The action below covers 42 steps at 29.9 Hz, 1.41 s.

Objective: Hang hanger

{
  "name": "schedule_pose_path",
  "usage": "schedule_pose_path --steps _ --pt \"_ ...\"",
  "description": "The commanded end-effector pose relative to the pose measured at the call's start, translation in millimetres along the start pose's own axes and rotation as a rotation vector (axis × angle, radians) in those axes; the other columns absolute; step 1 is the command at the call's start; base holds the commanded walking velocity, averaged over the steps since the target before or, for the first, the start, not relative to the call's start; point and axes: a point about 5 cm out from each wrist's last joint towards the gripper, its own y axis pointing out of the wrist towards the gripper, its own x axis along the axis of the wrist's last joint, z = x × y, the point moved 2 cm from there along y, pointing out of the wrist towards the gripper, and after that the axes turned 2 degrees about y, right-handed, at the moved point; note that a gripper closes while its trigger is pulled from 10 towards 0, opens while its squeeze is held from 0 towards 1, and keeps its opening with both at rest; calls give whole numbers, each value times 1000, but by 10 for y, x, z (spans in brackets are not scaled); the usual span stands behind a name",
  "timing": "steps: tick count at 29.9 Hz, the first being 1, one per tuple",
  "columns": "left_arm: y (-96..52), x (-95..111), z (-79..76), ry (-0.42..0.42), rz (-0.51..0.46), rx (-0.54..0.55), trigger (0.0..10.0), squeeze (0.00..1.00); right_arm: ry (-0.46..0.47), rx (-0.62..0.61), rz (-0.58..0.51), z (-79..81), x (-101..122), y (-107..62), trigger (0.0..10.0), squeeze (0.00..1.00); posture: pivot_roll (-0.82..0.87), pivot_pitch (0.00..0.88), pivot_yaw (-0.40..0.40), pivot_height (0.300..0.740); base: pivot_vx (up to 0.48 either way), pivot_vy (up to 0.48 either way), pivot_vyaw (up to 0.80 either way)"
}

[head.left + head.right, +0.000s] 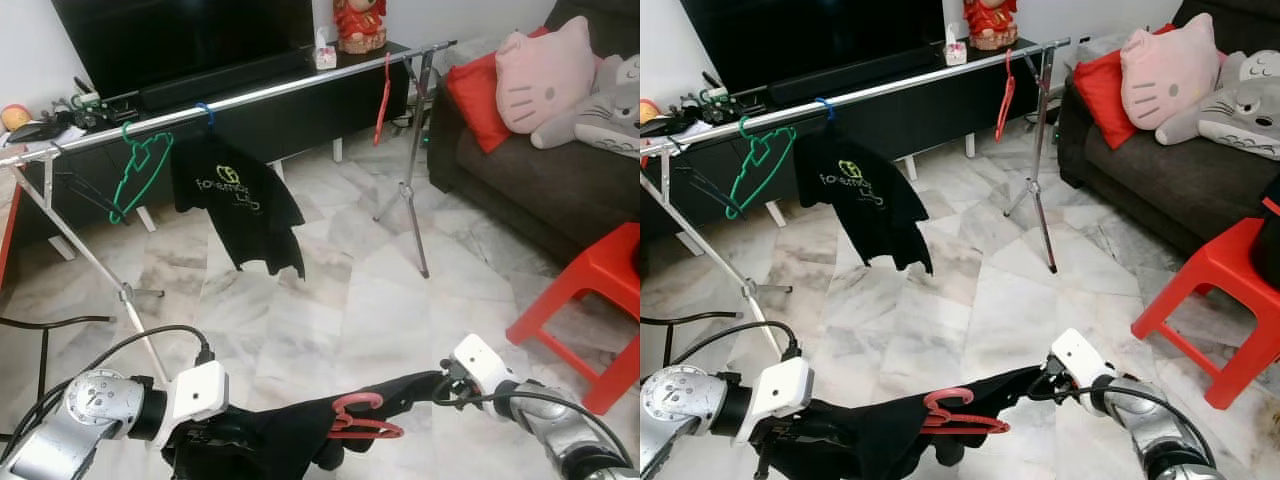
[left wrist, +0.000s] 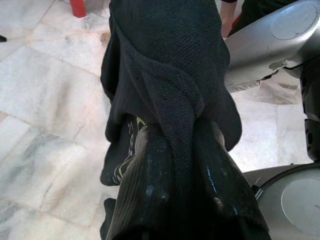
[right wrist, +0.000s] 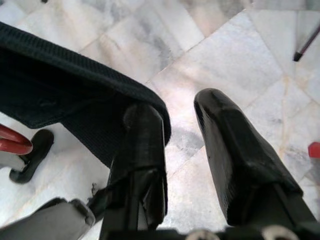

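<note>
A black shirt (image 1: 290, 435) with a red hanger (image 1: 358, 415) in its neck hangs low between my two arms, just above the floor. My left gripper (image 2: 182, 130) is shut on one bunched end of the shirt. My right gripper (image 3: 180, 107) is open at the other end, and the shirt's hem (image 3: 75, 65) lies draped over one of its fingers (image 3: 142, 145). The silver clothes rail (image 1: 250, 97) runs across the room ahead, well above and beyond both grippers.
The rail carries a green hanger (image 1: 135, 170), a black printed shirt (image 1: 235, 195) on a blue hanger, and a red hanger (image 1: 383, 100). Rack legs (image 1: 415, 180) stand on the marble floor. A red stool (image 1: 600, 300) and a sofa (image 1: 520, 170) are to the right.
</note>
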Motion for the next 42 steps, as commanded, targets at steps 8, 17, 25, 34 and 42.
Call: schedule_pose_path --steps 8,17,25,34,42 --pt "1 94 15 -2 -49 -13 10000 0 -57 226 57 97 13 -34 10000 1000 -211 0 89 740 0 0 0" --pt "79 174 11 -25 -118 -7 10000 0 -133 376 102 120 67 -86 10000 1000 -206 0 89 740 0 0 0" --pt "150 180 60 -65 -157 44 10000 0 -118 94 -177 -391 681 -212 10000 0 -215 0 97 740 0 0 0" --pt "337 230 125 -119 -207 80 10000 0 -123 223 -392 -447 1158 -375 10000 0 -224 0 99 740 0 0 0" --pt "420 279 189 -87 -184 31 10000 0 -235 520 -308 -147 1131 -342 10000 0 -220 0 95 740 0 0 0"
